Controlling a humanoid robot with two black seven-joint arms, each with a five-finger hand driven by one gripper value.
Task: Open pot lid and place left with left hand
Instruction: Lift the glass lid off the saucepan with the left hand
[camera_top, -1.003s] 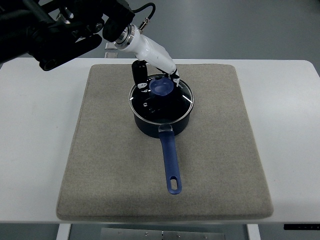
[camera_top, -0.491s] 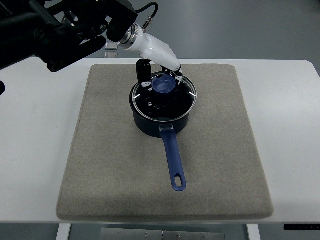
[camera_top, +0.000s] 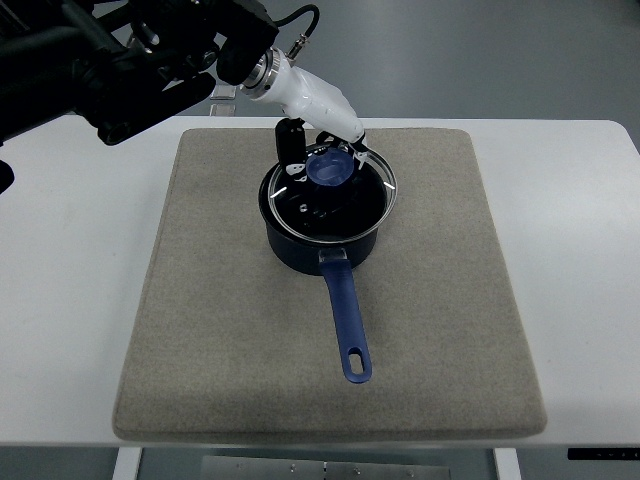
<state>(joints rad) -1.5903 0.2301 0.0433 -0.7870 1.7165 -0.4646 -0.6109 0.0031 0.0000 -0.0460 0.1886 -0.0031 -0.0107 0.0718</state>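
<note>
Left hand (camera_top: 322, 150) is pinched on the knob (camera_top: 327, 168) from the far side, lid (camera_top: 330, 195) sitting over the pot (camera_top: 322, 240) mid-mat (camera_top: 200, 330). Free mat lies left.

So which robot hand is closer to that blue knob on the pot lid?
Left. The left robot hand is right at the blue knob of the glass lid, fingers around it. The right one is not in view at all.
</note>
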